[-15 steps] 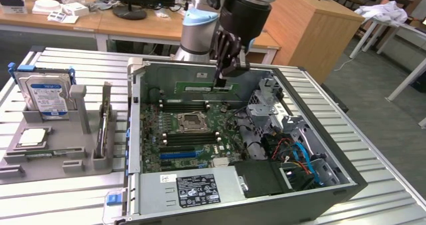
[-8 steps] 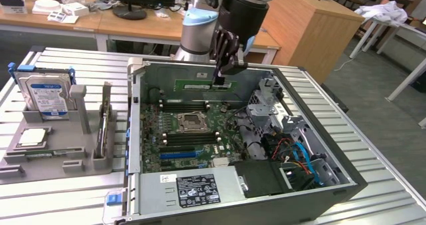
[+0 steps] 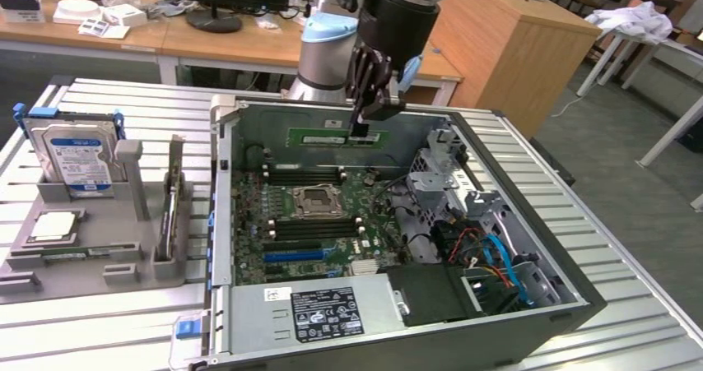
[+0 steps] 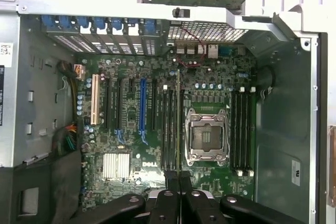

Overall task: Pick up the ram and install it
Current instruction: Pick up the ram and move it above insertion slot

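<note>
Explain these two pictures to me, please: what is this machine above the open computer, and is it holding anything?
The machine is a robot arm with a claw at its end. The exterior view comes from a camera standing off the arm. The wrist view comes from a camera on the arm's wrist, looking past the claw into the computer. On a ribbed metal table lies an open computer case, with its green main board showing. On the exterior view's left, a grey tray holds a hard drive. The claw is shut on a thin green ram stick and holds it above the main board.
</note>
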Robot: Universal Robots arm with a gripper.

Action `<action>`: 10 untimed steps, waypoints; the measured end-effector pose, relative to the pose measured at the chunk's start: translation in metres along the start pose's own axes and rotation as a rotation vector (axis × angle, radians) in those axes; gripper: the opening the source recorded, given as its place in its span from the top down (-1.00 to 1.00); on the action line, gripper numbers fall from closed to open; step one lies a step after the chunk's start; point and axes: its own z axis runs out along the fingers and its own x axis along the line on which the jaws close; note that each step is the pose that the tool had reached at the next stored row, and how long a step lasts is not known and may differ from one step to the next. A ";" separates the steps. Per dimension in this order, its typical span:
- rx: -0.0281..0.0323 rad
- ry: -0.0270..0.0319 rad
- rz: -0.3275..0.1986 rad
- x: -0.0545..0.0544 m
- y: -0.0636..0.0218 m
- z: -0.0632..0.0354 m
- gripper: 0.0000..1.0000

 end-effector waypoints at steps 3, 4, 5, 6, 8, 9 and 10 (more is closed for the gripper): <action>0.0000 -0.0011 0.000 -0.003 0.0000 0.0007 0.76; 0.0000 -0.0017 0.000 -0.004 -0.0001 0.0010 0.76; 0.0000 -0.0022 0.000 -0.005 -0.0001 0.0012 0.76; 0.0001 -0.0023 0.000 -0.005 -0.0001 0.0014 0.76; 0.0000 -0.0024 0.000 -0.006 -0.0002 0.0015 0.76; 0.0000 -0.0024 0.000 -0.006 -0.0002 0.0015 0.76; 0.0000 -0.0024 0.000 -0.006 -0.0001 0.0015 0.76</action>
